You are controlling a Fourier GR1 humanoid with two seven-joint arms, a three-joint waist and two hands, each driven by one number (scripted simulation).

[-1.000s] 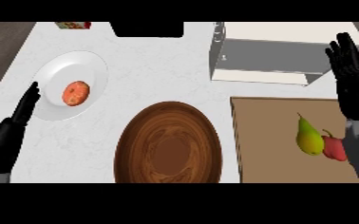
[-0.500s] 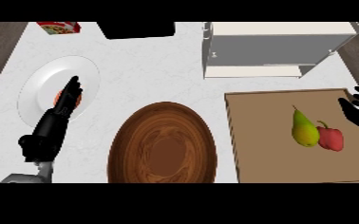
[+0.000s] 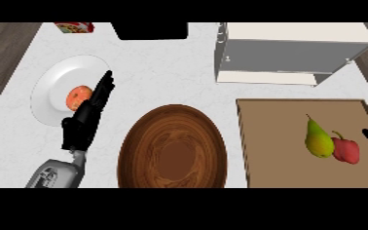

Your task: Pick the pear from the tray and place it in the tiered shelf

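The pear point(image 3: 318, 138) is lying upright-stemmed on the tray point(image 3: 287, 107), far right of the straight-fingered left hand point(image 3: 89, 114); the right hand is showing only a fingertip at the right edge.

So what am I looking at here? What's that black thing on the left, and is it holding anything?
You are looking steeply down at a kitchen counter, as if from the robot's own head. The black thing is the robot's left hand on a grey forearm, fingers straight, lying over the edge of a white plate with an orange fruit on it. It holds nothing. The right hand is out of the picture but for a fingertip at the right edge. In the middle sits a wooden bowl. At the right a brown tray carries a green pear and a red fruit beside it. Behind the tray stands the white tiered shelf, where the pear should go.
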